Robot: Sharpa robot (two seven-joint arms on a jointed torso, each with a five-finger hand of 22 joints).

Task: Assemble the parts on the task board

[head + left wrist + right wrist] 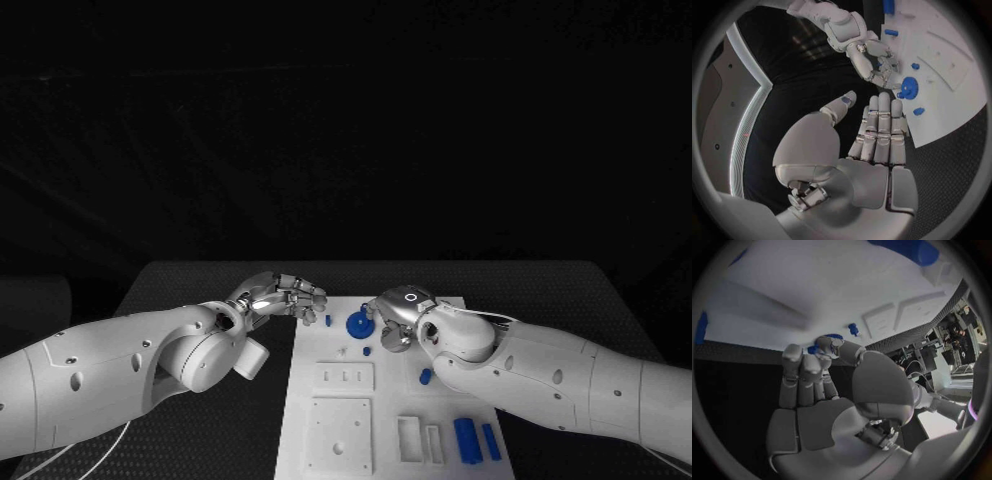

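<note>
The white task board (329,410) lies in the middle of the black table. My right hand (405,312) is over the board's far end and is beside a blue gear (359,323), not gripping it; the gear (908,87) is on or just above the board, and its blue rim (834,337) is in plain view beside the fingertips (825,347). My left hand (278,295) hovers at the board's far left corner, holding nothing, its fingers (882,125) straight and the thumb apart. Small blue pegs (327,320) (368,350) (426,376) stand on the board near the gear.
Two longer blue parts (466,440) (492,441) lie at the board's near right, beside rectangular slots (420,441). Raised white plates (345,378) (342,437) take up the board's left side. Black table (577,300) surrounds the board.
</note>
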